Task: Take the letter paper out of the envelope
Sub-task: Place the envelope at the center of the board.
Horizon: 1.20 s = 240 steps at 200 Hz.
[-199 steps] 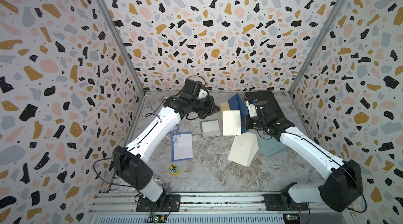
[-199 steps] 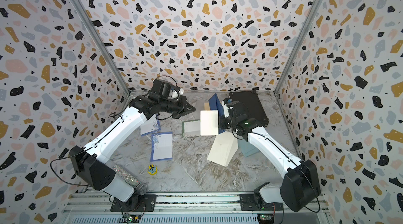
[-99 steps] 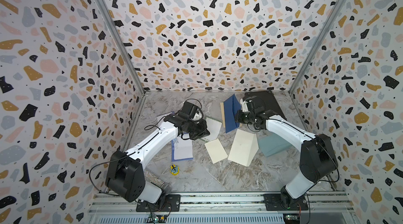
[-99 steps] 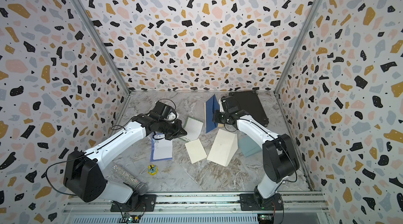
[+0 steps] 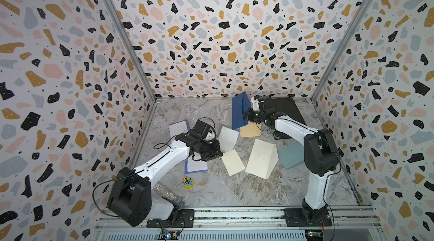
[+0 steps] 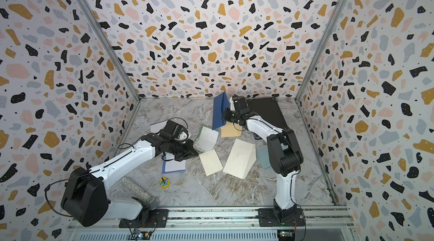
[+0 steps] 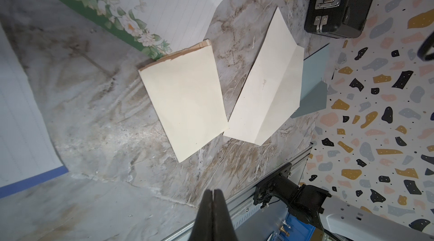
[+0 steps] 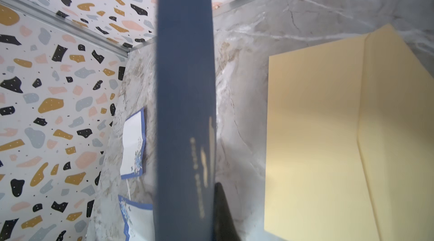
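With the folded cream letter paper (image 5: 233, 162) lying mid-frame near your empty, pressed-together left gripper (image 5: 218, 154), extraction looks finished; your right gripper (image 5: 245, 116), pinching the upright navy paper envelope (image 5: 238, 110) upper-centre, need only lower it.

Blue envelope (image 8: 185, 110): gold lettering just beside the right gripper (image 8: 212, 190), too blurred to read.
Readable text elsewhere: none in any view.

One navy envelope (image 5: 239, 110), three lighter envelopes (image 5: 260, 158), four letter sheets (image 5: 232, 162). One each — black case (image 5: 288, 110), glitter microphone (image 5: 168, 193), yellow toy (image 5: 187, 182).
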Motion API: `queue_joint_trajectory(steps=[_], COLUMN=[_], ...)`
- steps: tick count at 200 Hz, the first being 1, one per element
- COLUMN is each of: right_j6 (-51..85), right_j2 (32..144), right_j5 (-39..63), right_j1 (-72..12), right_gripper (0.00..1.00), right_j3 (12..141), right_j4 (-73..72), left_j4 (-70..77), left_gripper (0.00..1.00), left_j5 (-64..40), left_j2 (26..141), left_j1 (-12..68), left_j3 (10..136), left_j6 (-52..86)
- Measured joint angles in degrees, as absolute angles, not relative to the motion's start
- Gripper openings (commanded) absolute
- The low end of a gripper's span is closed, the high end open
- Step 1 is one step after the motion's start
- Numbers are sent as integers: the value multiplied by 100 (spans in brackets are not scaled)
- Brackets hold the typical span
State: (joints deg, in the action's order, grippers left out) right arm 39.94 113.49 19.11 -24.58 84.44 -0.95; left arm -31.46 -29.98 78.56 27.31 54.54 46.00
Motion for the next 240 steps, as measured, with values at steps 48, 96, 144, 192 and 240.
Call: queue_joint_trajectory(steps=[48, 96, 144, 192, 240], right_j6=[4637, 4869, 4834, 4718, 4609], right_j2=[12396, 13231, 13782, 14195, 14245], right_j5=[2056, 2344, 2790, 3120, 2965], right_j1=[-2351, -2344, -2491, -2694, -2762], right_gripper=[0, 0, 0, 4, 40], right_j3=[9159, 9966, 10562, 11277, 11354], right_j4=[-939, -862, -141, 648, 982], left_j4=[-2827, -2727, -2685, -2661, -2609], left_gripper=[0, 0, 0, 0, 0], left_j5=[-3120, -3210, -3205, -3203, -3201], left_j2=[7758, 7850, 7850, 7852, 7848], left_j1=[2744, 2744, 2744, 2744, 2744], left_j3=[4799, 4639, 4639, 4637, 4532], left_j6=[4528, 4497, 4458, 4464, 4519])
